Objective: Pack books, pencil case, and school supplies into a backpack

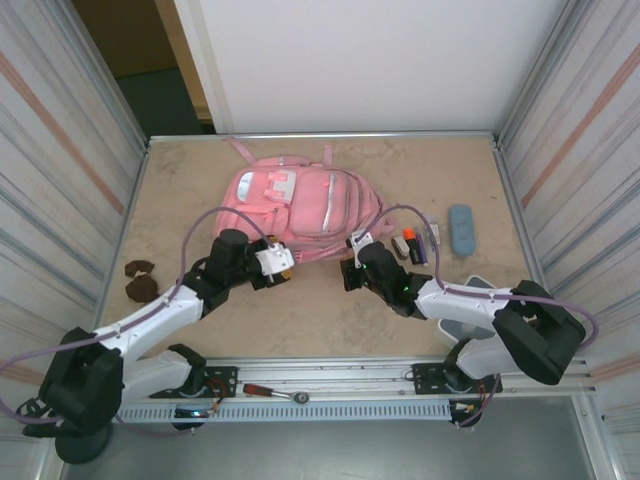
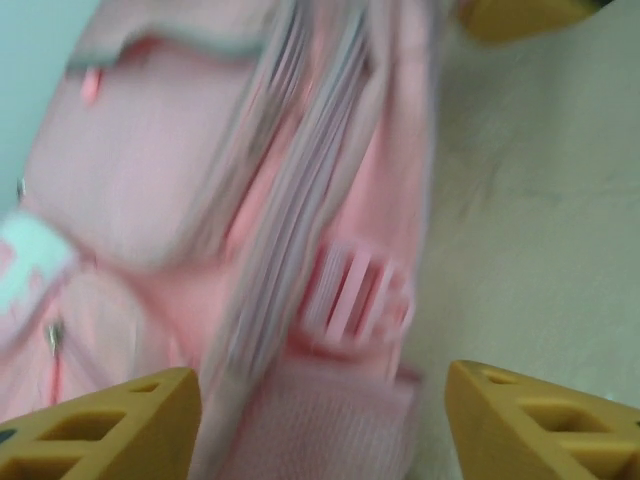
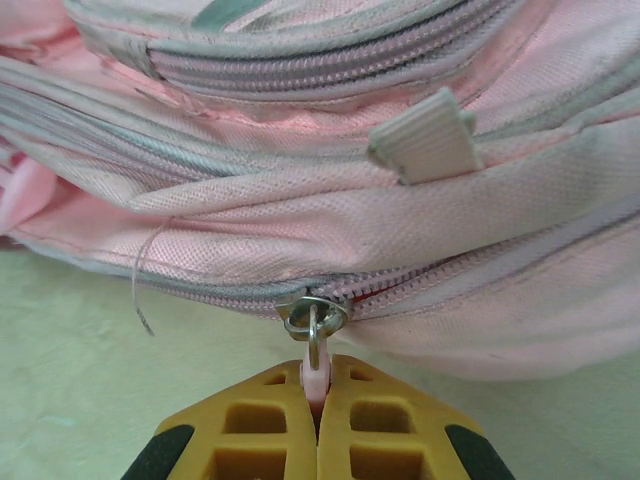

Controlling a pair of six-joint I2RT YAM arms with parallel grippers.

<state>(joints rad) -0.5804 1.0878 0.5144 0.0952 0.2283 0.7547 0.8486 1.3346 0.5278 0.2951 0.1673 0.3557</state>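
A large soft pink fabric backpack [image 1: 300,205] with white-trimmed pockets lies flat toward 12 o'clock on the beige counter [image 1: 310,325]. The left end effector [image 1: 277,262] sits at the bag's 7 o'clock edge. Its wrist view, though blurred, shows the yellow fingers [image 2: 100,430] well apart with nothing clamped between them. The right end effector [image 1: 355,250] is at the bag's 5 o'clock edge, its jaws pressed together on the small pink zip pull [image 3: 316,375] that hangs from a metal slider ring [image 3: 313,315]. At 3 o'clock of the backpack lie a small grey-white piece [image 1: 402,243], a short black piece [image 1: 415,253] with an orange end and a slim purple pen-like stick [image 1: 432,240]. Farther toward 3 o'clock is an oblong light-blue pencil case [image 1: 461,230].
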